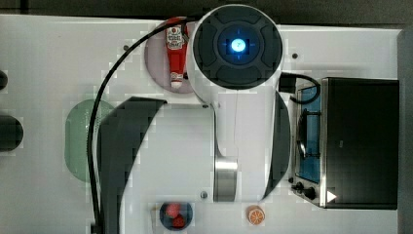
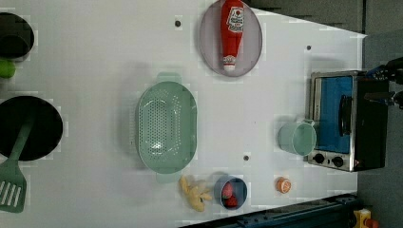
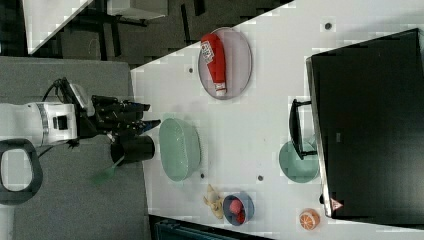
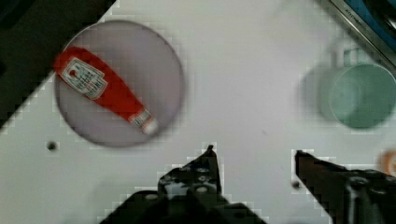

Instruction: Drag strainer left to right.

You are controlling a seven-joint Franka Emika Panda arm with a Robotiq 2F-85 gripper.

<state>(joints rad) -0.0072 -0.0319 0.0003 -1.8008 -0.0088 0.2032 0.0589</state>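
Observation:
The strainer (image 2: 166,126) is a pale mint-green oval dotted with holes, lying flat on the white table (image 2: 95,71) near its middle. It also appears in the right view (image 3: 179,149), and in the top view (image 1: 78,139) it is partly covered by the arm. My gripper (image 4: 254,156) is open with nothing between its fingers. It hangs well above the table, looking down on the ketchup plate and the mug. In the right view the gripper (image 3: 152,115) sits just left of the strainer, apart from it.
A ketchup bottle (image 2: 231,31) lies on a grey plate (image 2: 252,52). A round mint mug (image 2: 297,138) stands by the toaster oven (image 2: 349,121). A blue bowl (image 2: 230,192), an orange piece (image 2: 283,185) and yellow bits (image 2: 195,192) lie near the strainer. A black pan (image 2: 28,128) holds a green spatula (image 2: 12,185).

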